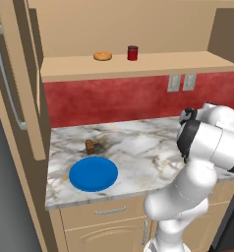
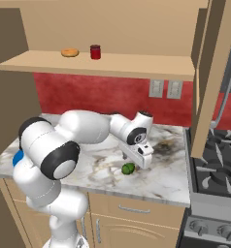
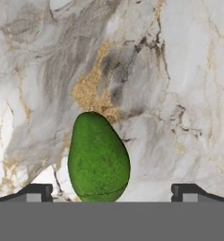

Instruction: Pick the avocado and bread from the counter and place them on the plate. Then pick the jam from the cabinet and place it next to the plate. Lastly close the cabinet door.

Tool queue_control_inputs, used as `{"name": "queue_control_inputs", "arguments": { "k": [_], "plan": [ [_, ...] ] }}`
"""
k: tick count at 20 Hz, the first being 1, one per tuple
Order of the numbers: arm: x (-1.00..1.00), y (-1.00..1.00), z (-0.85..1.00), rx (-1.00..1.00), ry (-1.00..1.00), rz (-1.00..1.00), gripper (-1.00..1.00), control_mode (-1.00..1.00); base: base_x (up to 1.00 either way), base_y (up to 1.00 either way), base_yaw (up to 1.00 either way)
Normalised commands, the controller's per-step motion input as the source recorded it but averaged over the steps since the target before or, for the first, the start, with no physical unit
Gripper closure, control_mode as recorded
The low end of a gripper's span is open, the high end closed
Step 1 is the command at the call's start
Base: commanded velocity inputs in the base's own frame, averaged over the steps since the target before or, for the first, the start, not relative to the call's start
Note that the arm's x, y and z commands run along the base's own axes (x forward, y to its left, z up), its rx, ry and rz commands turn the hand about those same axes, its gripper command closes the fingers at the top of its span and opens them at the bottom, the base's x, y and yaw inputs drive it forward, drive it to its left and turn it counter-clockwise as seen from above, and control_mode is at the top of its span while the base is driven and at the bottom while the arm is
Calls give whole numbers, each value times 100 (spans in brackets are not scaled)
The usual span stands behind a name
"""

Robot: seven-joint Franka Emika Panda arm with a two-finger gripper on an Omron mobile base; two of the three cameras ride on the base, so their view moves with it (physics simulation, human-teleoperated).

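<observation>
Hovering with fingers spread wide over the avocado on the counter, the gripper faces a small, smooth, rounded fruit that looks likely to roll, best pinched across its broad middle.

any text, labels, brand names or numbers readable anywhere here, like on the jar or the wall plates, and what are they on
None can be read.
The jam jar is plain dark red, with no label showing.
The two grey wall plates on the red backsplash are blank.
The avocado, the plate, the cabinet door and the counter carry no marks, only marble veins.
The stove knobs are too small to tell.
</observation>
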Motion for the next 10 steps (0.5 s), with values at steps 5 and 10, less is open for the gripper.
{"name": "queue_control_inputs", "arguments": {
  "k": [5, 10],
  "plan": [
    [0, 0, 0, 3, 0, 0, -100, -100, 0, 0, 0],
    [1, 0, 0, 3, 0, 0, -100, -100, 0, 0, 0]
  ]
}}
